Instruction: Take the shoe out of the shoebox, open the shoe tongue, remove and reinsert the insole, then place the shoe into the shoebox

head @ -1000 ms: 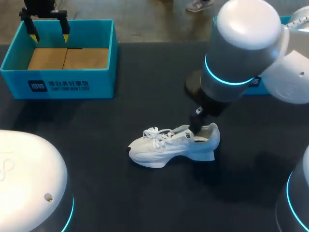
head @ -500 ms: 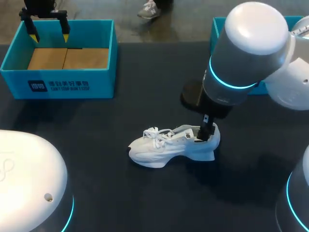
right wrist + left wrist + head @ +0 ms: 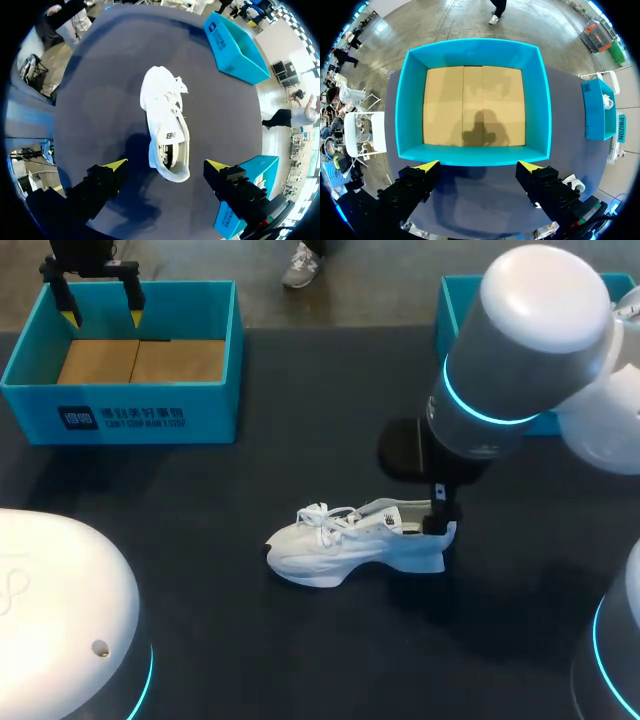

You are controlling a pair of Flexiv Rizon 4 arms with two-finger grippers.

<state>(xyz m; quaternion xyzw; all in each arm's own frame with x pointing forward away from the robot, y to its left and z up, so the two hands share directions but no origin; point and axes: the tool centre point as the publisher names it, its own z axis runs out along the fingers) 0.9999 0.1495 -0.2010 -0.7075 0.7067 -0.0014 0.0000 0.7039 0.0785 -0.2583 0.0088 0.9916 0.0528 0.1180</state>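
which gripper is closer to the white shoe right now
Right. The right gripper is at the heel of the white shoe, open fingers either side of it. The left gripper is far off, above the blue shoebox.

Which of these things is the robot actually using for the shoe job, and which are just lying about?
Part of the job: white shoe; blue shoebox; right end effector, open over the shoe's heel; left end effector, open over the shoebox.
Just lying about: second blue box by the right arm.

shoe heel partly behind right arm, far box mostly hidden
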